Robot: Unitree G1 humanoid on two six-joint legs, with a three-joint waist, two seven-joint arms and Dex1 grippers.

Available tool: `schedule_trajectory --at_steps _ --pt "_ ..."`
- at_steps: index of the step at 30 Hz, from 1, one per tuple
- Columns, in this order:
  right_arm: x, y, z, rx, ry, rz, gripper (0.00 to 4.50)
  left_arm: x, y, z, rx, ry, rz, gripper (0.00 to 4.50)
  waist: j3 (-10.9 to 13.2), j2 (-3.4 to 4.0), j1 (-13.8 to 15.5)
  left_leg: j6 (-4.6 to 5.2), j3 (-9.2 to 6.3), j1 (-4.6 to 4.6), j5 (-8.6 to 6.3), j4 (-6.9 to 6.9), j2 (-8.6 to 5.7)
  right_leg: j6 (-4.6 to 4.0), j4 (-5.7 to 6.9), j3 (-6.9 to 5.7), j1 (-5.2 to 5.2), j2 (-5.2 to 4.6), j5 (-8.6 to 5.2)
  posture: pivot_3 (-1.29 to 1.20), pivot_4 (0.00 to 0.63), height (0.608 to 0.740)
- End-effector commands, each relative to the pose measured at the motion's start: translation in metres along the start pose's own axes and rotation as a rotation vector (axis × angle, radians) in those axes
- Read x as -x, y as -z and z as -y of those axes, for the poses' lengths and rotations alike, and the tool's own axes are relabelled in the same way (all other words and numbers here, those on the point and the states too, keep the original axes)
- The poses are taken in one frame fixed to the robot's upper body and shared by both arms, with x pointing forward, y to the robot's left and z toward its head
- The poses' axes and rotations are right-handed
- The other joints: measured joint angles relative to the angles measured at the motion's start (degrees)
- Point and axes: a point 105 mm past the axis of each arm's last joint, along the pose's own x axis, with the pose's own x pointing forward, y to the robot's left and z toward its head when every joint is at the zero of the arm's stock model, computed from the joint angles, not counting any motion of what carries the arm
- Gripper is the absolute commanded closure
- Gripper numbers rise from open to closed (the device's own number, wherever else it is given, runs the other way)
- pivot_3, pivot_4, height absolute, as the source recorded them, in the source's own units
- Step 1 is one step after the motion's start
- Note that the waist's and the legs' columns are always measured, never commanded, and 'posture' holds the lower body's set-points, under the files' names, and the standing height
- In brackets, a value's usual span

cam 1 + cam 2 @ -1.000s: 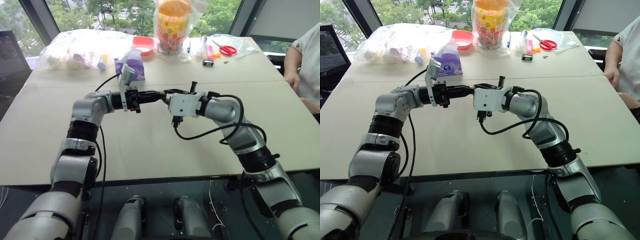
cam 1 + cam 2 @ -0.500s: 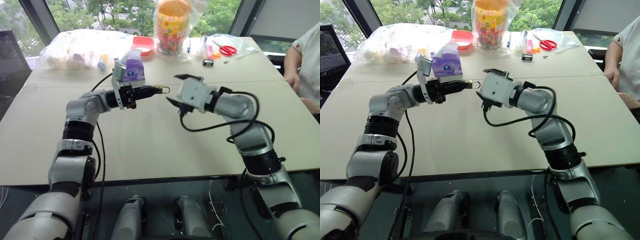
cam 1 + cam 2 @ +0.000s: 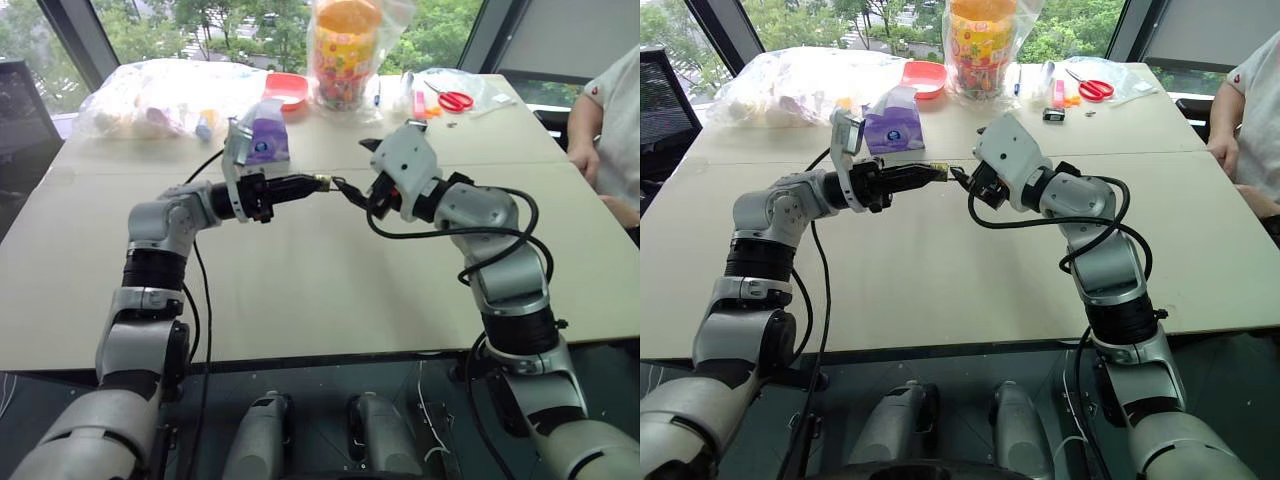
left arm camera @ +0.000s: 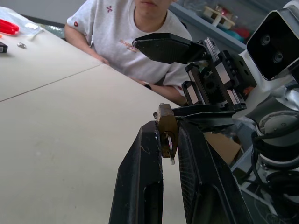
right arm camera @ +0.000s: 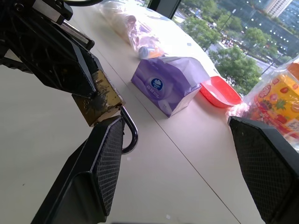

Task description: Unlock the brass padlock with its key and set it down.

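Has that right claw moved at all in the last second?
Yes. The right gripper was clamped at the brass padlock a second ago; it has opened, drawn off and rolled, so its white housing now reaches the table seam behind it.

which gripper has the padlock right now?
The left gripper: its fingers pinch the brass padlock. The right gripper stands open beside it.

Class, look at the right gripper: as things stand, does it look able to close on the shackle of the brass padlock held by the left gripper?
Probably yes. The left gripper clamps the brass padlock by its body, leaving the shackle sticking out free. The right gripper stands open with one finger right beside the shackle, nothing between them.
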Motion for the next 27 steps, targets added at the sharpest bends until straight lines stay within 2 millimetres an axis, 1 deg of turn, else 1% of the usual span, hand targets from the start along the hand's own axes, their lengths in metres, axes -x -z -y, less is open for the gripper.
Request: schedule_trajectory --at_steps 1,6,8,9,10,11,14,17,20,27 --pt "0.002 -0.010 0.009 0.026 0.030 0.030 0.90 -0.001 -0.007 0.010 -0.045 0.041 0.000 4.50 0.0 0.00 0.0 0.00 0.00 0.00 0.00 0.00 0.00 0.00 0.00 0.00 0.00 0.00 0.00 0.00 0.150 0.740" --pt "0.001 -0.005 0.006 -0.010 0.000 0.013 0.90 -0.001 -0.007 0.014 -0.054 0.056 -0.002 4.50 0.0 0.00 0.1 0.00 0.00 -0.01 0.00 0.01 0.00 0.00 0.00 0.00 0.00 0.00 0.00 0.00 0.150 0.740" --pt "0.001 0.004 -0.004 -0.189 -0.077 -0.032 0.90 -0.001 -0.007 0.018 -0.070 0.075 -0.018 4.50 0.0 0.00 0.0 0.00 0.00 0.00 0.00 0.01 0.00 0.00 -0.01 0.00 0.00 0.00 0.00 0.00 0.150 0.740" --pt "0.003 0.003 -0.009 -0.234 -0.119 -0.028 0.90 0.000 -0.006 0.018 -0.079 0.070 -0.026 4.50 0.0 0.00 0.0 0.00 0.00 0.00 0.00 0.00 0.00 0.00 0.00 0.00 0.01 0.00 0.00 0.00 0.150 0.740" --pt "0.006 0.002 -0.014 -0.252 -0.162 -0.030 0.90 0.000 -0.005 0.017 -0.081 0.061 -0.029 4.50 0.0 0.00 0.1 0.00 -0.01 0.00 0.00 0.00 0.01 0.00 0.00 0.00 0.00 0.00 0.00 0.00 0.150 0.740" --pt "0.009 0.000 -0.016 -0.232 -0.184 -0.022 0.90 0.001 -0.005 0.015 -0.080 0.051 -0.027 4.50 0.0 0.00 0.1 0.00 -0.01 0.00 0.00 0.01 0.01 0.00 0.00 0.00 0.00 0.00 0.00 0.00 0.150 0.740" --pt "0.016 -0.003 -0.015 -0.212 -0.199 -0.017 0.90 0.003 -0.007 0.009 -0.077 0.021 -0.011 4.50 0.0 0.00 0.1 0.01 -0.01 -0.01 -0.01 0.00 0.01 0.00 -0.01 0.00 0.00 -0.02 0.00 0.00 0.150 0.740" --pt "0.020 -0.008 -0.016 -0.220 -0.219 0.008 0.90 0.003 -0.007 0.009 -0.077 0.017 -0.006 4.50 0.0 0.00 0.1 0.01 -0.01 0.00 -0.01 0.00 0.01 0.00 -0.01 0.00 0.00 -0.02 0.00 0.00 0.150 0.740" --pt "0.021 -0.011 -0.014 -0.233 -0.209 0.022 0.90 0.003 -0.007 0.009 -0.079 0.021 -0.009 4.50 0.0 0.00 0.1 0.02 -0.01 0.00 -0.01 0.00 0.01 0.00 -0.01 0.00 0.00 -0.02 0.00 0.00 0.150 0.740" --pt "0.018 -0.013 0.001 -0.254 -0.124 0.047 0.90 0.003 -0.006 0.010 -0.078 0.030 -0.010 4.50 0.0 0.00 0.1 0.02 -0.01 -0.01 -0.01 0.01 0.01 0.00 -0.02 0.00 0.00 -0.03 0.00 0.00 0.150 0.740"
